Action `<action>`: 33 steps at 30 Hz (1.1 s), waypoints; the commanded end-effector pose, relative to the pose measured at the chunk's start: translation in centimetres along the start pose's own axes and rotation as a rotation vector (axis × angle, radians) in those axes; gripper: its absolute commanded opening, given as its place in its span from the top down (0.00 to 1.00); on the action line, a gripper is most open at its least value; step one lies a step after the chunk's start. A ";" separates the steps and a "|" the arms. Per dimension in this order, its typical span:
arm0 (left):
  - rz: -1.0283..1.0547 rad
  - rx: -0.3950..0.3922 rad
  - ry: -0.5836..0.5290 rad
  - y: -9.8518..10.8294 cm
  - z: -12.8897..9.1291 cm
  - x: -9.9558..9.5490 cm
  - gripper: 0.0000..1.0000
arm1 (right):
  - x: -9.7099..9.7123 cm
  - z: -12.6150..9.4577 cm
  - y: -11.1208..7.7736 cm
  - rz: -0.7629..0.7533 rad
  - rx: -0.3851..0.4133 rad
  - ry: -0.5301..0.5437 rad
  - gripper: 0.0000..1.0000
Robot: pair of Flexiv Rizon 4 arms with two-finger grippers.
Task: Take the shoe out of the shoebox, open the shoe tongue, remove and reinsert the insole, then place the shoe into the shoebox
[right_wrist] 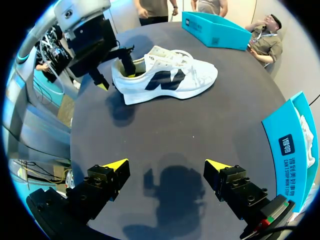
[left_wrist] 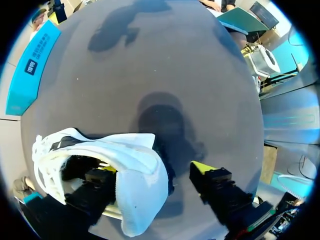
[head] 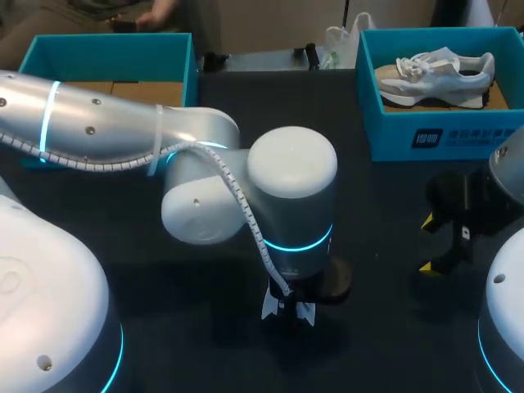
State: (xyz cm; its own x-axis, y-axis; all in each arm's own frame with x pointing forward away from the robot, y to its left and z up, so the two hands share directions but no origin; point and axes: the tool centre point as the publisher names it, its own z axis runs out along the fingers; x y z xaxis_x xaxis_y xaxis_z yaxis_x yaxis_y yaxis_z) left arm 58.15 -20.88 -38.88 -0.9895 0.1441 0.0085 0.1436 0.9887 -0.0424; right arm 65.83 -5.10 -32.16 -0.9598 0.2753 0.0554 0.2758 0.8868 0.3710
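Two shoes [right_wrist: 165, 77], two teal shoeboxes [head: 442, 135], two arms [head: 98, 123], two grippers [right_wrist: 166, 166].

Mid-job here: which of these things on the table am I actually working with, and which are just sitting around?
In the job: white shoe, out on the table; left gripper, one finger inside its heel opening; teal shoebox that shows no shoe.
Lying about, likely spare: second teal shoebox; pale shoe inside it.
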 end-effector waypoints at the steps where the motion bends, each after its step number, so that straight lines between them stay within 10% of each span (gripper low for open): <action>1: -0.006 -0.008 0.002 -0.1 0.4 0.1 0.44 | 0.1 0.0 0.0 0.001 0.002 -0.003 0.00; 4: -0.009 -0.010 0.006 0.0 0.6 0.0 0.75 | 0.1 0.0 0.0 0.001 0.002 -0.003 0.00; 5: -0.010 -0.009 0.012 0.1 0.6 0.0 1.00 | 0.1 0.0 0.0 0.001 0.002 -0.003 0.00; 19: 0.011 0.012 0.044 0.7 -2.0 -0.1 1.00 | 0.1 0.0 0.0 0.001 0.002 -0.003 0.00; 33: 0.090 0.060 0.146 3.8 -11.6 -2.3 1.00 | 0.1 0.0 0.0 0.001 0.002 -0.003 0.00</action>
State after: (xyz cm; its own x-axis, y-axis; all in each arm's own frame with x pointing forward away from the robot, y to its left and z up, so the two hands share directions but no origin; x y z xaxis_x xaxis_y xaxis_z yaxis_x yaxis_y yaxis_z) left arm 59.81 -19.82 -31.65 -0.9602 0.2384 0.1454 0.2294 0.9703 -0.0761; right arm 65.83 -5.11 -32.16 -0.9598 0.2753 0.0554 0.2758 0.8868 0.3710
